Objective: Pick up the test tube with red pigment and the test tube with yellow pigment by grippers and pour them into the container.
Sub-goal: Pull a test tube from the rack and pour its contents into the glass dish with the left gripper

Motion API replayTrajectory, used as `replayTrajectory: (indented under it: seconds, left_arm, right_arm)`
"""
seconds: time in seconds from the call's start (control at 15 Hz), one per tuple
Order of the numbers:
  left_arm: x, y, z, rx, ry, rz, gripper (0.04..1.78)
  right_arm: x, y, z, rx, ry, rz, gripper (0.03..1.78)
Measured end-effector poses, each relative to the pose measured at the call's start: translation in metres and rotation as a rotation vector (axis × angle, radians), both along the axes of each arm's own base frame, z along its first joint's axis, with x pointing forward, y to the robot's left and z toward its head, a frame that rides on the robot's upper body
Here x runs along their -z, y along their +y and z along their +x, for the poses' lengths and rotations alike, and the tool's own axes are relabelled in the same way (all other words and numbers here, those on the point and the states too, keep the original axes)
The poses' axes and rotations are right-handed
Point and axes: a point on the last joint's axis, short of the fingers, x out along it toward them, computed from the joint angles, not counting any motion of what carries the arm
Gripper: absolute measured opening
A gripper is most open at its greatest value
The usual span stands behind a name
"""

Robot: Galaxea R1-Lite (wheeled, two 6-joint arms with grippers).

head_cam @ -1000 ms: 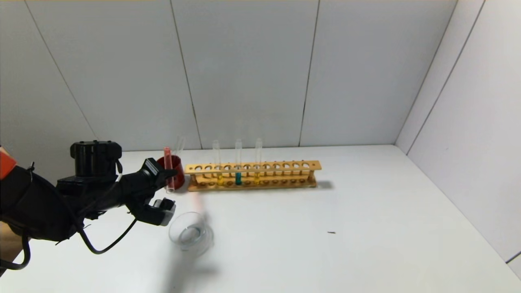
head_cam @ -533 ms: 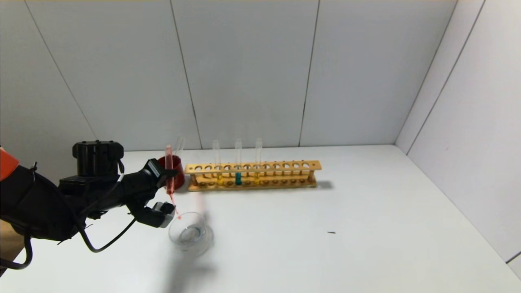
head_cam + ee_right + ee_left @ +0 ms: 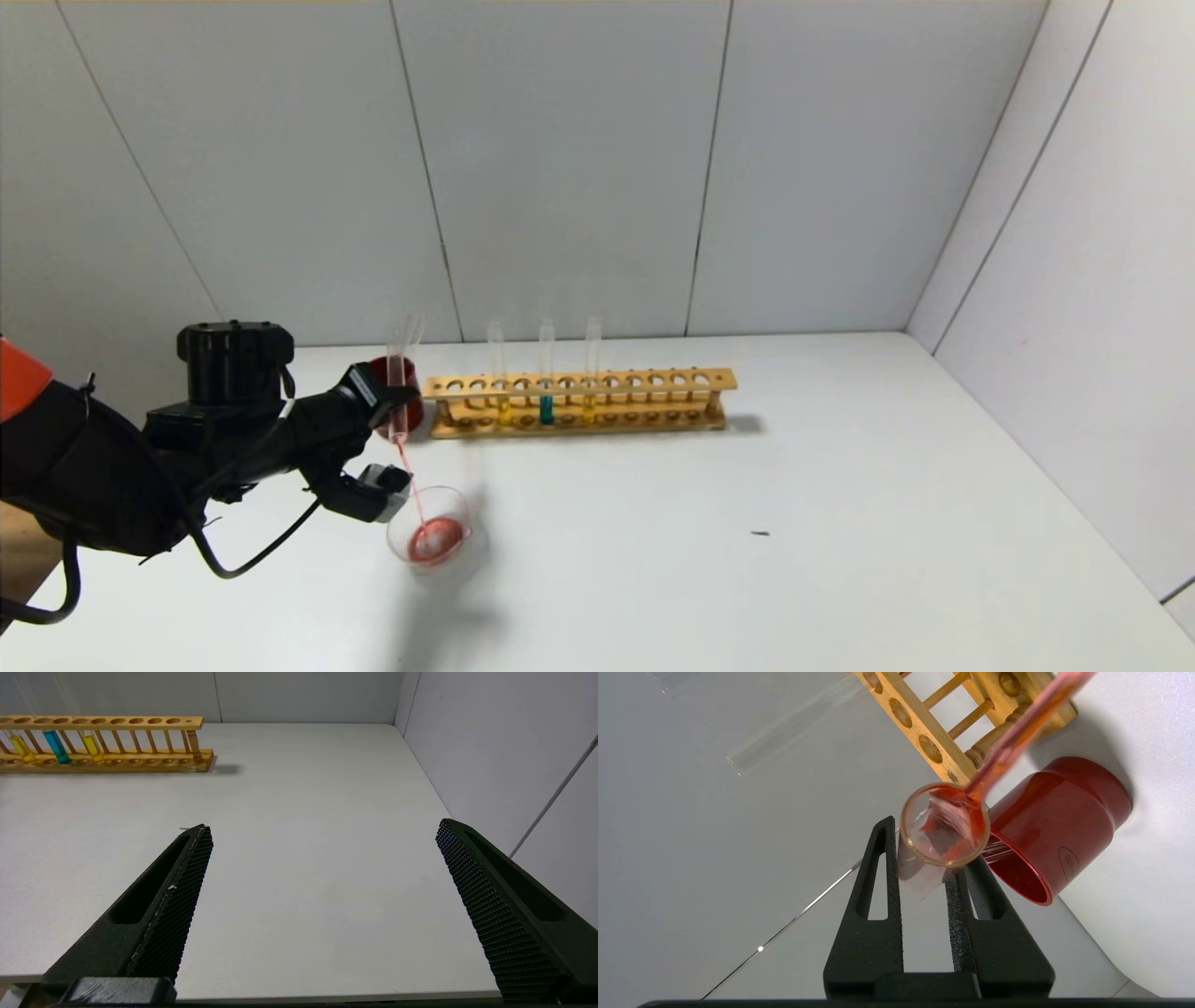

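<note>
Red liquid streaming from test tube with red pigment [image 3: 400, 392], L hand [image 3: 924, 858] gripping, into container [image 3: 431, 536]

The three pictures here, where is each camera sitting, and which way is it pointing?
Head view: high on the robot, looking forward and down at the white table; the left arm shows, its left gripper tipping the red test tube over the glass container.
Left wrist view: on the left arm, looking along its fingers into the tube's mouth.
Right wrist view: on the right arm, low at the table's edge; the right gripper is open.
Shared: all three show the wooden rack.
</note>
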Motion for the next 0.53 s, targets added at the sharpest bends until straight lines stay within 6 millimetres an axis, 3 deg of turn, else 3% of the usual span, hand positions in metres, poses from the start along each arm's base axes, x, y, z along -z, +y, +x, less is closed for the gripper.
replayTrajectory:
  seconds: [0.53]
  left_arm:
    - [-0.0070,-0.0074,0.0018,0.037,-0.091,0.044,0.32]
  right_arm:
    - [0.0000,0.0000,0.0000,0.000,0.000,0.000,1.75]
